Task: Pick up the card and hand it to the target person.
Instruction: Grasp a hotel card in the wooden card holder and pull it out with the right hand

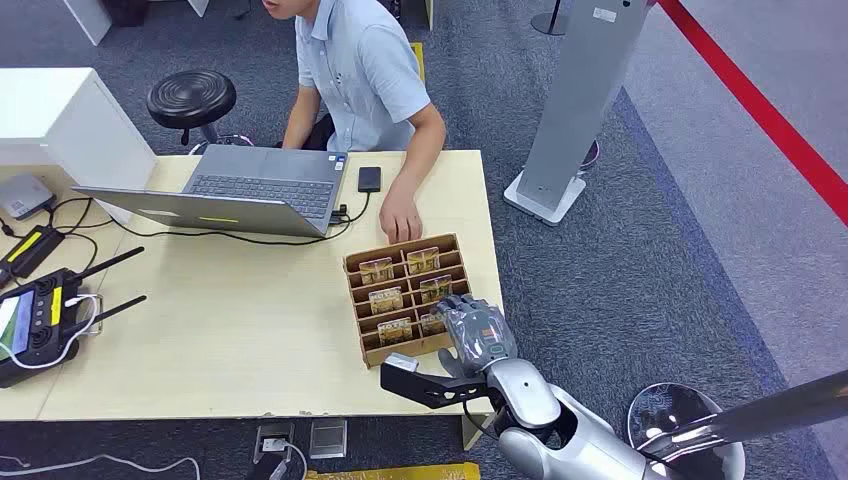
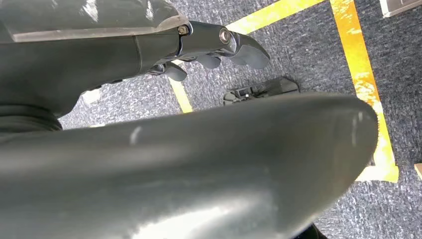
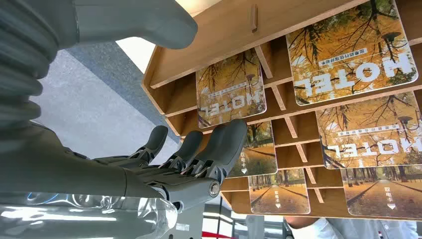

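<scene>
Several hotel cards (image 1: pixel 398 284) stand in the slots of a wooden card rack (image 1: pixel 352 266) near the right edge of the light wood table (image 1: pixel 220 350). In the head view the right hand (image 1: pixel 478 330) sits at the rack's near right corner, over the closest card (image 1: pixel 433 322), and whether it touches is not clear from there. The right wrist view is sharper: the cards read HOTEL over autumn trees, and the dark fingers (image 3: pixel 219 149) reach with slight gaps between them against the face of the nearest card (image 3: pixel 230 89), the thumb (image 3: pixel 129 22) held apart on the other side, nothing yet clasped. A person in a light blue shirt (image 1: pixel 365 70) sits across the table, one hand (image 1: pixel 400 218) resting just beyond the rack, beside a laptop (image 1: pixel 250 190) and a phone (image 1: pixel 369 179). From the left wrist view the left hand (image 2: pixel 199 47) hangs over grey carpet with yellow tape (image 2: pixel 361 64), its fingers curled in on nothing.
</scene>
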